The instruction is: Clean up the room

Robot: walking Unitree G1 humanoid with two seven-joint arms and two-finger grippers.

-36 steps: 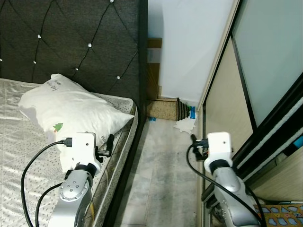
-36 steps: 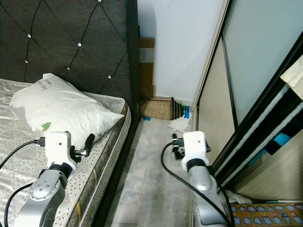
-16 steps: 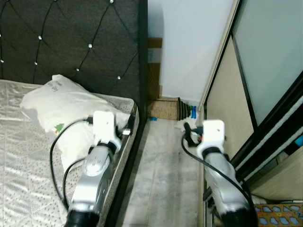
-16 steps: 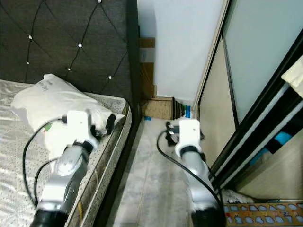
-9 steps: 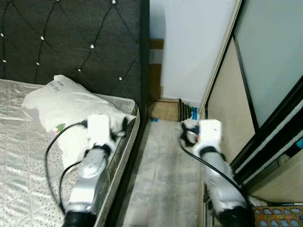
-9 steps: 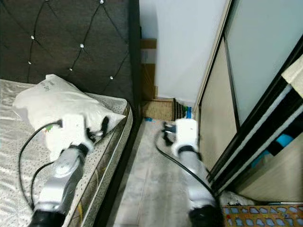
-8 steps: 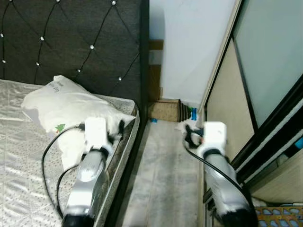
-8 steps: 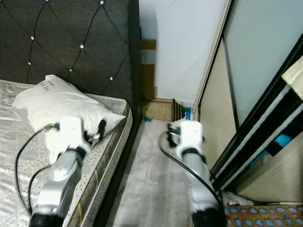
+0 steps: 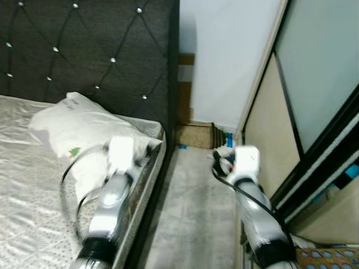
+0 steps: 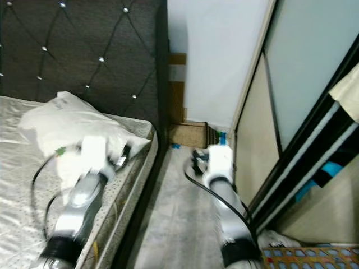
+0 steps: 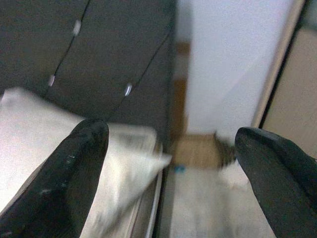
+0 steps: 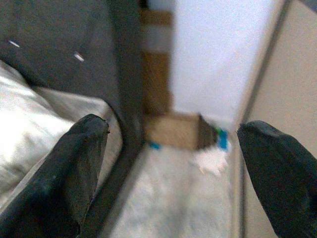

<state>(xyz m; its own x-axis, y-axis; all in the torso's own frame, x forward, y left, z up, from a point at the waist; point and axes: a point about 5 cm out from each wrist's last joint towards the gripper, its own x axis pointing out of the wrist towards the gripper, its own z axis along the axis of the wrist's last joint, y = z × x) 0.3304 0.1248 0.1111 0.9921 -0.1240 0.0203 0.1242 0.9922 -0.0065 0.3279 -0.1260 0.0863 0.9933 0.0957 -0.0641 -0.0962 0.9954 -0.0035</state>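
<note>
Ahead, narrow floor [image 9: 193,213], bed [image 9: 33,185] left, wardrobe [image 9: 314,84] right, box [image 9: 196,134].

Motion-blurred head views; white scrap [image 12: 212,161] beside cardboard box [image 12: 172,130] too blurred to identify; bed [image 9: 33,190] cut by frame edge.

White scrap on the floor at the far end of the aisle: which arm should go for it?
Right, probably. The right gripper is open and over the aisle floor, with the scrap ahead between its fingers. The left gripper, also open, is over the bed's edge by the pillow.
</note>
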